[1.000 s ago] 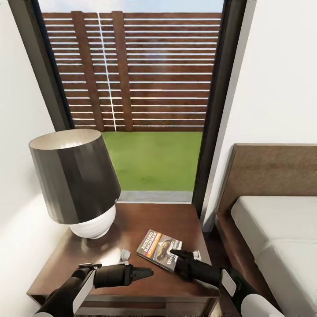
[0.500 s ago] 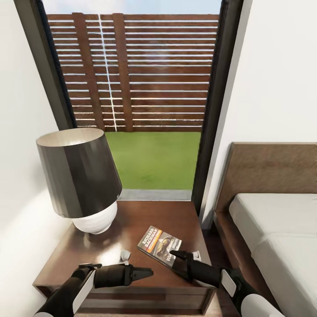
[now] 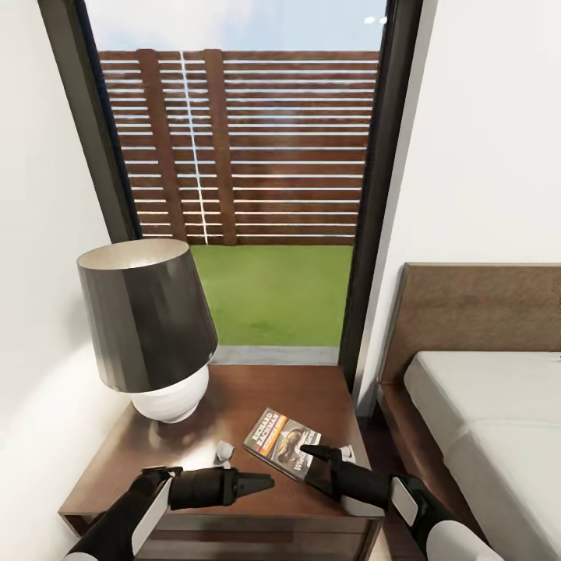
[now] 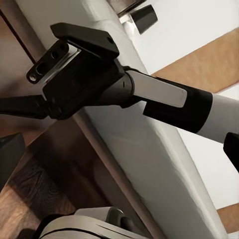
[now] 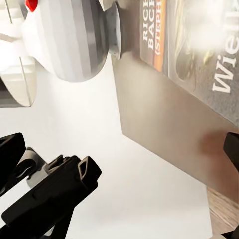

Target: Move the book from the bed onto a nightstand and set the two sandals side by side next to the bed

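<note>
One book lies flat on the glossy nightstand beside the bed.

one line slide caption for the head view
Book lies flat on the nightstand beside the lamp, right claw at its near edge.

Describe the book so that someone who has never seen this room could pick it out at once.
Find the nightstand between the window and the bed. A lamp stands at its back left; the book lies flat at front right, by the right end effector. It is the only printed thing there: dark cover, white lettering, orange stripe.
</note>
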Available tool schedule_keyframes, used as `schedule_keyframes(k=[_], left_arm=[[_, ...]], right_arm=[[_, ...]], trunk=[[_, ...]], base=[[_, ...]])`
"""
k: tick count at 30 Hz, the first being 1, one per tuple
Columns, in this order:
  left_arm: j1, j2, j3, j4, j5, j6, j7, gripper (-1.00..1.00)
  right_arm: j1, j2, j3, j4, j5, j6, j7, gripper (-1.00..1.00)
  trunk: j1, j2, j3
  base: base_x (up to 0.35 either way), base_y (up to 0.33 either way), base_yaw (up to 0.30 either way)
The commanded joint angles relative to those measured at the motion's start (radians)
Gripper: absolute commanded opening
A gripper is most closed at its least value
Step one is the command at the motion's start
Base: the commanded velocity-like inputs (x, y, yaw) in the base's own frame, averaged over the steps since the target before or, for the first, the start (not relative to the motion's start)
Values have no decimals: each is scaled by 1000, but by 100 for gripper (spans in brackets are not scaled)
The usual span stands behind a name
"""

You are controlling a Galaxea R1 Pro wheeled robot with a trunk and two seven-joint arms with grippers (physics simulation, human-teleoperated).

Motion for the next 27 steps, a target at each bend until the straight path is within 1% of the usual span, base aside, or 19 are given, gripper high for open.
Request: schedule_keyframes(k=[1,15,27], left_arm=[[-1,1,-4,0,9,10,0,100],[-1,1,-5,0,9,10,0,100],[-1,1,-5,0,9,10,0,100]], right_arm=[[0,0,-3,0,0,5,1,100],[0,0,-3,0,0,5,1,100],[0,0,-3,0,0,4,1,100]], trunk=[[0,0,-1],[0,0,-1],[-6,2,45]], base=[[0,0,0],[0,0,0],[0,0,0]])
